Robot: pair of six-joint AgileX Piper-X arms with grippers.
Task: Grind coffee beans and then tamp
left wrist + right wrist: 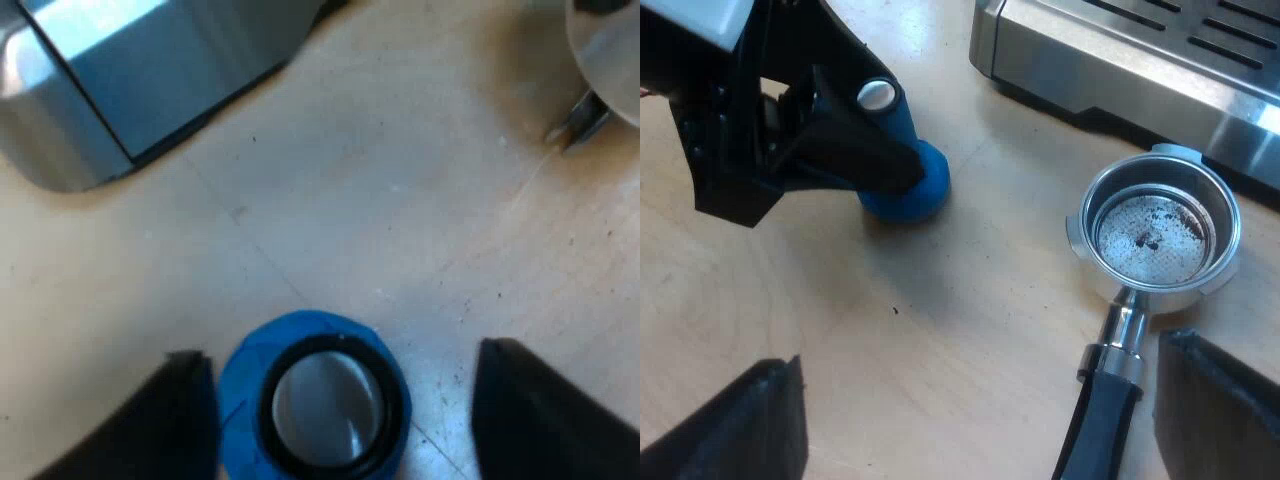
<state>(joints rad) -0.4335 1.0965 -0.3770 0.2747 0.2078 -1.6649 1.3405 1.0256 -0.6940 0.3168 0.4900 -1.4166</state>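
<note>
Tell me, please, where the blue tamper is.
In the left wrist view, the blue tamper stands on the table between the open fingers of the left tool, near the espresso machine.

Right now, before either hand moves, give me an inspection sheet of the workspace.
Surface: wooden table, a few dark specks.
Job's things: blue tamper standing; metal holder lying loose by the front of the espresso machine, a few grounds in its basket.
Clutter: nothing seen.
Hands: left hand open, straddling the tamper; right hand open, holder's handle between its fingers.
Cables: nothing seen.
Surroundings: nothing seen.
</note>
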